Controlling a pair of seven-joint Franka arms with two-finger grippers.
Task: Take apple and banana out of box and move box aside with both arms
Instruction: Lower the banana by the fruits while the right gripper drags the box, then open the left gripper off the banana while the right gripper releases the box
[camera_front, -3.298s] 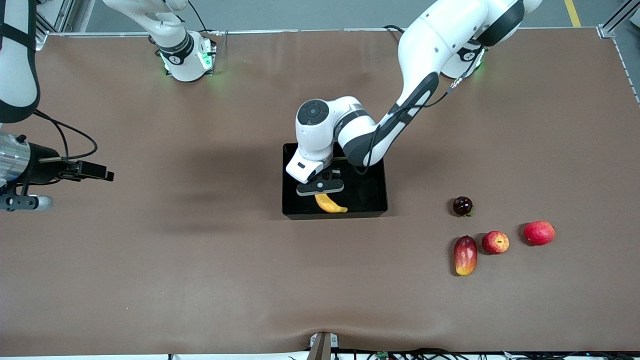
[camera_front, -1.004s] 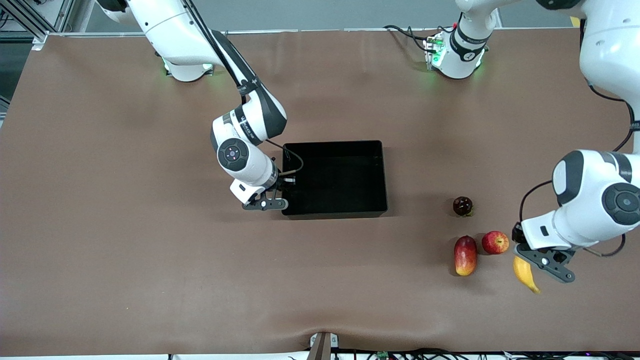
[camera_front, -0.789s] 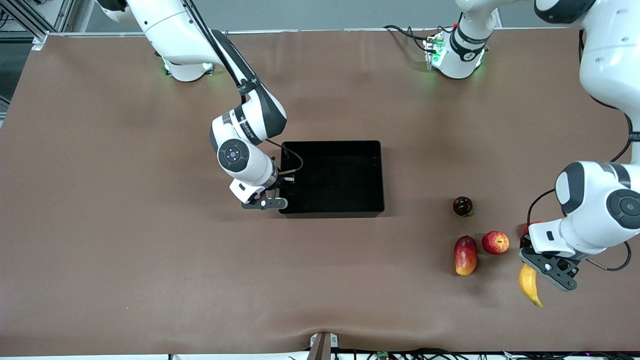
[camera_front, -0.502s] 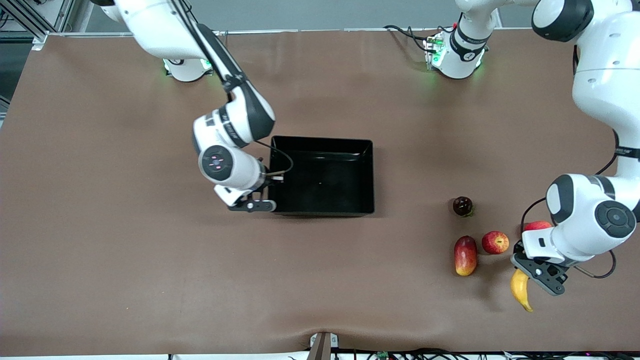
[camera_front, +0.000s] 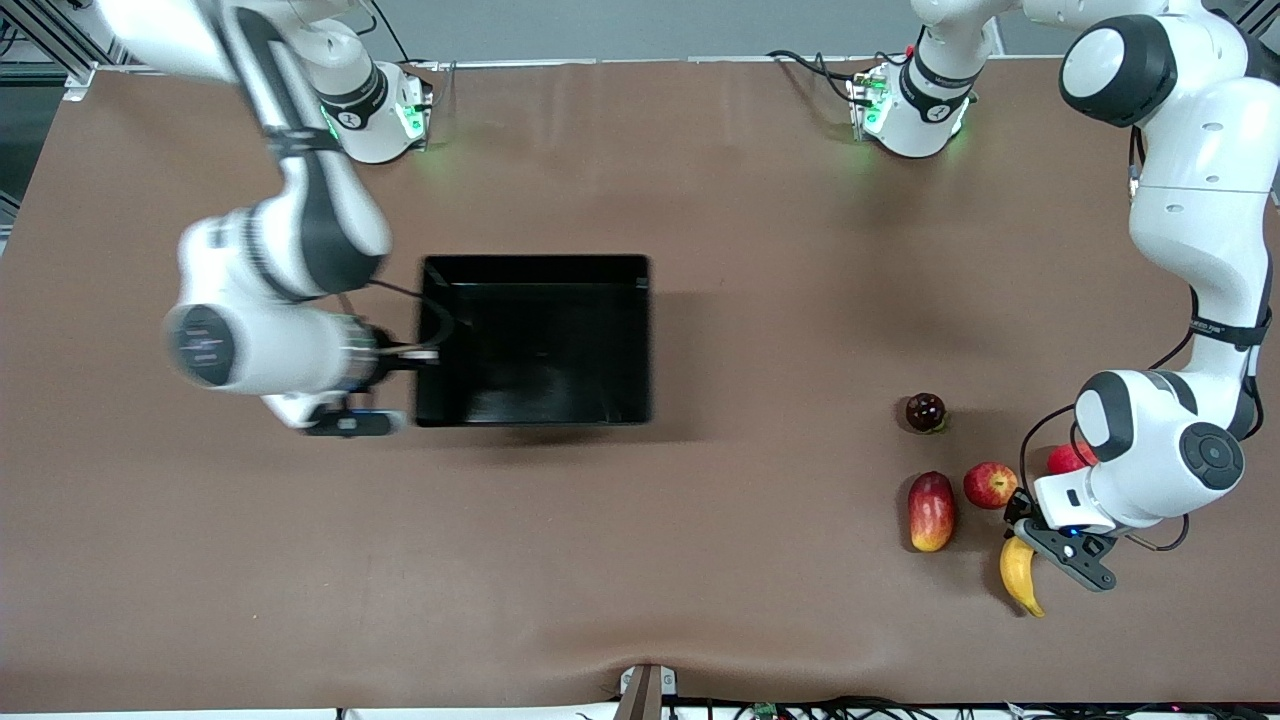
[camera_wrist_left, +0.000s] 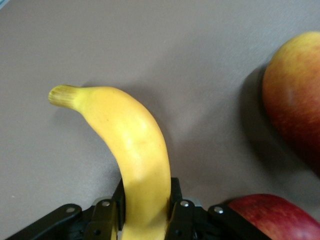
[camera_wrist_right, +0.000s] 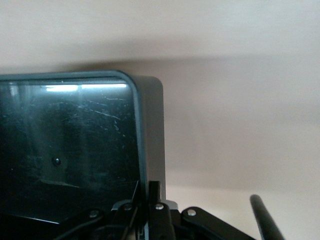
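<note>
Two arms over brown table (camera_front: 700, 560) (grey floor (camera_front: 620, 25) at edge).

Oblong red-yellow mango-like fruit (camera_front: 931, 511) just beside left claw; dark maroon fruit (camera_front: 925, 411) farther off; red fruit (camera_front: 1066, 458) partly hidden.

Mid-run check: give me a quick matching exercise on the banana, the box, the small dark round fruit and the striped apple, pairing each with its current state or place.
Things:
1. banana
2. box
3. dark maroon fruit
4. apple

States:
A. wall gripped by the right gripper
B. on the table beside the mango-like fruit
C. held by the left gripper
D. alone on the table, farther from the front camera than the apple

Pairs: 1-C, 2-A, 3-D, 4-B
</note>
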